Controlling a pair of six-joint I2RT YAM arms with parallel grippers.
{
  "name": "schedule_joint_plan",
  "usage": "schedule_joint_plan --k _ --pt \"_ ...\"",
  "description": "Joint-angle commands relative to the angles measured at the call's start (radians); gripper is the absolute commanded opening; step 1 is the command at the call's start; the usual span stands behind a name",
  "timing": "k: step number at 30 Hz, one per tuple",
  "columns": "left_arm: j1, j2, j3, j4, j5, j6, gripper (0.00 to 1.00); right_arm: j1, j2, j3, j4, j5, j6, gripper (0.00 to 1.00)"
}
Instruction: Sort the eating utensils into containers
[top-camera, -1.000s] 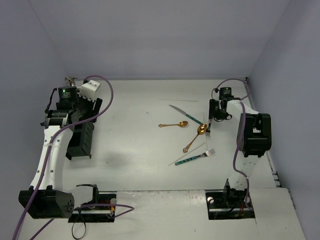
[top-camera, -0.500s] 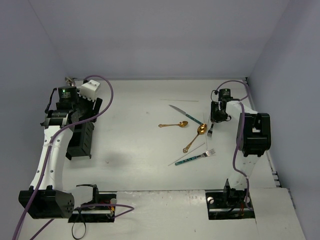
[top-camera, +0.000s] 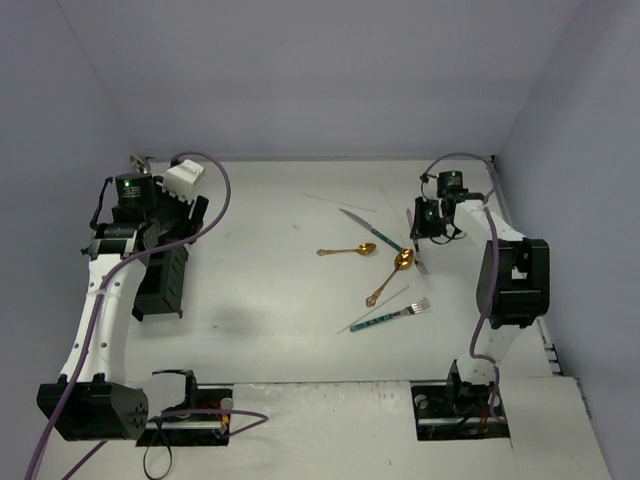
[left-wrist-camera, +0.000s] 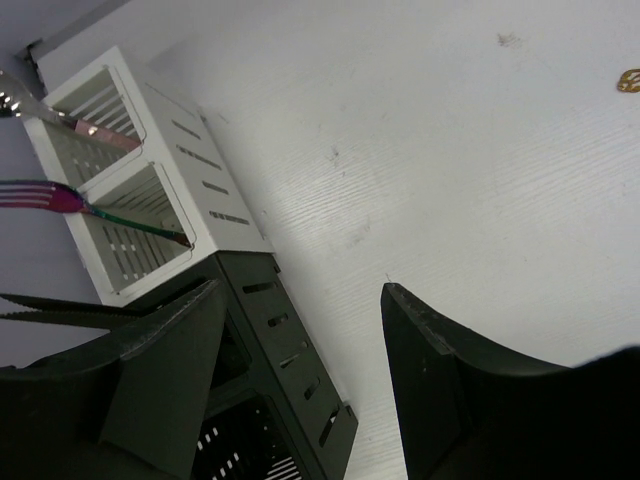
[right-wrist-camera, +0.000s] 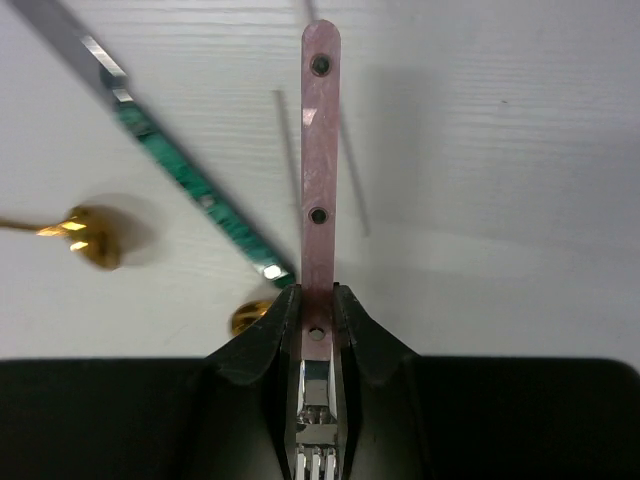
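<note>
My right gripper (right-wrist-camera: 318, 295) is shut on a pink-handled fork (right-wrist-camera: 320, 150), handle pointing away and tines back between the fingers. In the top view this gripper (top-camera: 424, 224) hangs at the table's far right, beside a teal-handled knife (top-camera: 372, 232). Two gold spoons (top-camera: 348, 249) (top-camera: 392, 272), a teal-handled fork (top-camera: 392, 314) and a thin stick (top-camera: 380, 306) lie mid-table. My left gripper (left-wrist-camera: 300, 290) is open and empty over the black bins (left-wrist-camera: 270, 380). The white slatted bin (left-wrist-camera: 150, 190) holds one pink-handled piece and a rainbow-coloured fork.
The bins (top-camera: 165, 270) stand in a row along the left side, the white one (top-camera: 182, 182) farthest back. Another thin stick (top-camera: 340, 203) lies at the back. Purple cables loop over both arms. Walls close the table on three sides.
My right gripper has risen and shifted slightly toward the back with the pink-handled fork, whose handle points toward the back. The left arm has barely moved.
</note>
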Motion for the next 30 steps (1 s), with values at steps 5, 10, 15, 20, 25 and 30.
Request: schedule_joint_plan --k 5,10,15,20,25,30 --pt "-0.001 0.01 0.11 0.11 0.242 0.152 0.59 0.054 -0.255 0.144 -0.048 -0.247 0.022 0.0" --pt "-0.169 0.048 0.164 0.082 0.319 0.354 0.58 0.119 -0.192 0.239 -0.045 -0.384 0.13 0.0" --pt "-0.412 0.065 0.156 -0.077 0.23 0.789 0.53 0.2 -0.066 0.275 -0.042 -0.511 0.228 0.0" --pt "-0.628 0.029 0.028 -0.091 0.162 1.101 0.48 0.265 -0.029 0.253 -0.031 -0.558 0.309 0.0" --pt "-0.763 0.043 -0.045 -0.086 0.148 1.265 0.48 0.317 -0.049 0.211 -0.01 -0.524 0.403 0.0" --pt "-0.859 0.106 -0.068 -0.044 0.122 1.312 0.49 0.364 -0.084 0.179 0.002 -0.445 0.461 0.0"
